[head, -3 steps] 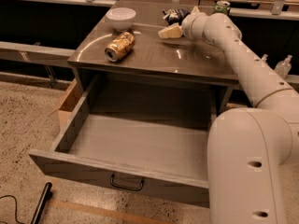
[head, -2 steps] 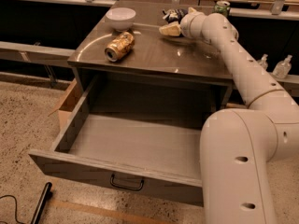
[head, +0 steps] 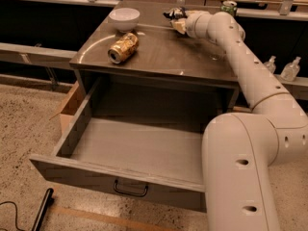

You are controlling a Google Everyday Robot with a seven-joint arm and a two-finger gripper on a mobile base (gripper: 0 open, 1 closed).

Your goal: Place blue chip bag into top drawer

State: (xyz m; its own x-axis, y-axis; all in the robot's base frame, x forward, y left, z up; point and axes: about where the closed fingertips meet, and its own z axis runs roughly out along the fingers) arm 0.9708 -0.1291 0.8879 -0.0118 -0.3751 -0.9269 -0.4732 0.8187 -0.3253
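The gripper sits at the far edge of the tabletop, at the end of the arm that reaches in from the right. The blue chip bag lies crumpled between the jaws and seems to touch them. The jaws are partly open and closing on the bag.

A white bowl stands to the left of the jaws, near the back edge. A dented gold can lies on its side, left of the jaws and nearer the front. A green can stands to the right of the jaws, behind the arm and partly hidden by it.

The top drawer is pulled fully out, below the jaws and toward the camera, and its floor is bare. Its black handle is on the front panel. The robot's large white shoulder covers the drawer's right end.

A cardboard box stands beside the drawer's left wall. Two clear bottles stand far to the right of the jaws. A black rod and its cable lie on the speckled floor.
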